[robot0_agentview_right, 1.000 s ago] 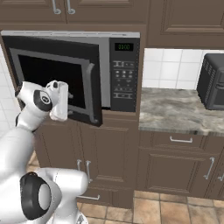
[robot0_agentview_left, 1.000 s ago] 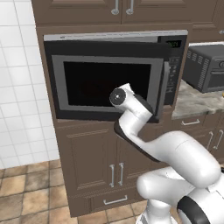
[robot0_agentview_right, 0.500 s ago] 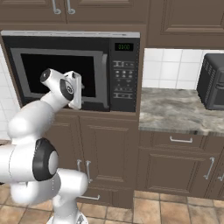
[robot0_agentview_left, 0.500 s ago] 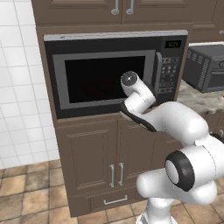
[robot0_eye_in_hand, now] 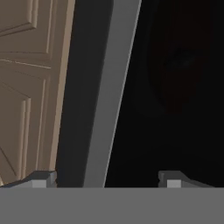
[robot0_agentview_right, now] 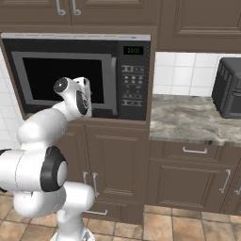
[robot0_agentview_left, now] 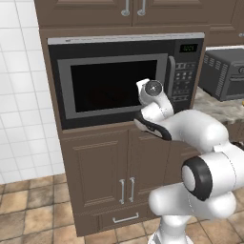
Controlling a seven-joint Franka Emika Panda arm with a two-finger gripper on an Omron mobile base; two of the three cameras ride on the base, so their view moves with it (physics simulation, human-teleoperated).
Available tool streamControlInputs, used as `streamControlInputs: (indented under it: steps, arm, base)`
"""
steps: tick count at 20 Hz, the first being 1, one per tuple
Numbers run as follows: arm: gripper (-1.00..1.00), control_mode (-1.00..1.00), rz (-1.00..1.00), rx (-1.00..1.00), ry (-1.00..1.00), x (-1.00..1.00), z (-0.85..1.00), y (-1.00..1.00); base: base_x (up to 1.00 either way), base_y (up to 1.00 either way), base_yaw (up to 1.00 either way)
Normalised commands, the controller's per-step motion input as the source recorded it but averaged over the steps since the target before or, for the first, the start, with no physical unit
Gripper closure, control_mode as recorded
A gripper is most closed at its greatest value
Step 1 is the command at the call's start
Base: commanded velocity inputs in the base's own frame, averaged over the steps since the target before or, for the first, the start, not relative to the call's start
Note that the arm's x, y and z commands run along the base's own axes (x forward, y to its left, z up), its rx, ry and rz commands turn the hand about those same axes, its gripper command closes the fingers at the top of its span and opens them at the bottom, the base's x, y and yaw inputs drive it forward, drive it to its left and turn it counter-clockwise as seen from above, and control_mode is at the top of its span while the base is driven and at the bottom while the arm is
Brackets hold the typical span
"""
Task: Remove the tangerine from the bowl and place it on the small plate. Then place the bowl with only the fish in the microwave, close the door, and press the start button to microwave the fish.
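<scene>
The microwave (robot0_agentview_left: 126, 78) is built into the brown cabinetry, above the lower cupboard doors, and its door (robot0_agentview_left: 112, 86) appears flush with the front, judged closed. The end effector (robot0_eye_in_hand: 106, 178) stands close against the door's lower part, fingers spread wide and grasping nothing. The keypad (robot0_agentview_right: 133, 84), with its green display (robot0_agentview_right: 133, 50) above, lies just beyond the door's vertical bar handle (robot0_agentview_left: 170, 78), on the side toward the stone surface (robot0_agentview_right: 188, 117); the coming press turns on a short sideways shift that way. The door has a silver-framed dark window. A faint reddish shape shows through the glass; its identity cannot be told.
</scene>
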Motion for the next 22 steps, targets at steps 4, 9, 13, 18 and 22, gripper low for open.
streamControlInputs:
  steps: [4,9,13,18,22]
  arm:
    - [-1.0,-1.0,0.0,0.03,-0.01,-0.76,0.23,-0.11]
    - [-1.0,-1.0,0.0,0.07,0.0,-1.0,0.59,-0.25]
    - [-1.0,-1.0,0.0,0.11,0.0,-0.93,0.31,-0.66]
    - [-1.0,-1.0,0.0,0.23,-0.02,-0.74,0.0,-1.0]
    - [-1.0,-1.0,0.0,0.24,-0.06,-0.35,0.0,-0.95]
  base:
    - [0.0,0.0,0.0]
    - [0.0,0.0,0.0]
    - [0.0,0.0,0.0]
    - [0.0,0.0,0.0]
    - [0.0,0.0,0.0]
